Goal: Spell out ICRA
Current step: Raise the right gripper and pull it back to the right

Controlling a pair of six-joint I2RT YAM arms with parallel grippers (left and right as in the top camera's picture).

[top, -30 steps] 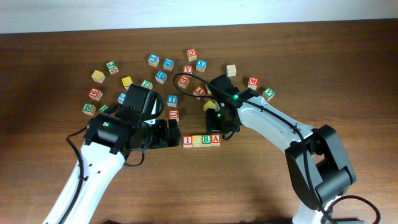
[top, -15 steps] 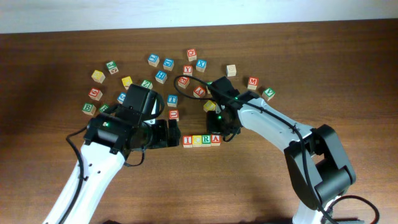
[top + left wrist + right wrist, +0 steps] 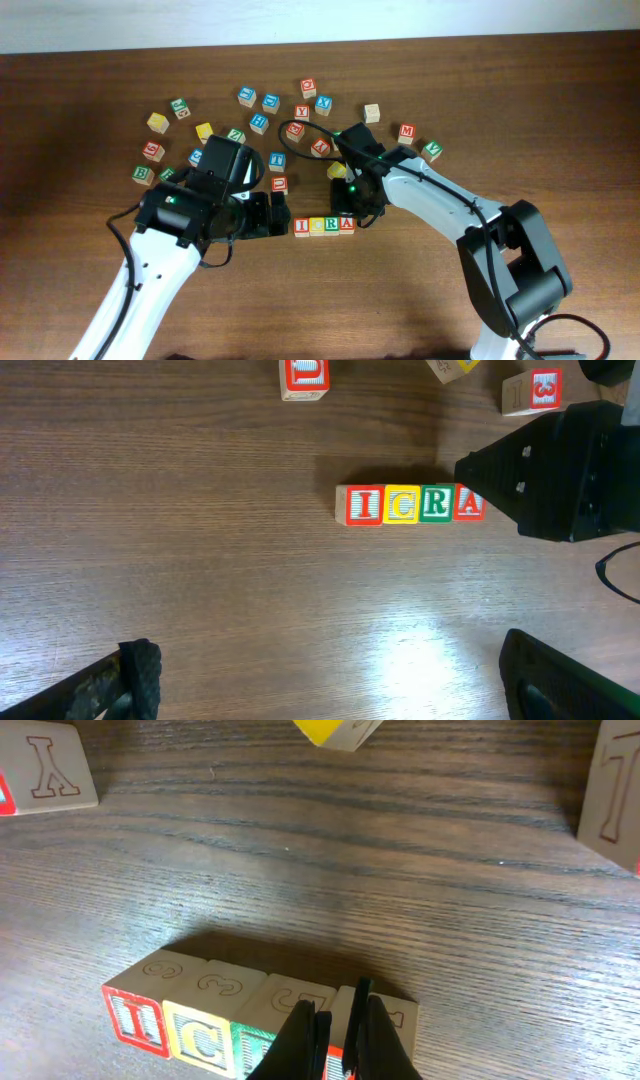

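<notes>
Though half-hidden, A under right hand.

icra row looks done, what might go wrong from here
1. The shut right gripper sits right at the R and A; a careless retreat may nudge them out of line.
2. The open left gripper hovers high on the I side; moving down and forward may shove the row.

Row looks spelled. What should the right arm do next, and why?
Probably lift the right gripper straight up. I, C, R and A already sit touching in one straight line, and the shut gripper is down at the A end, so sideways motion could knock it crooked.
</notes>
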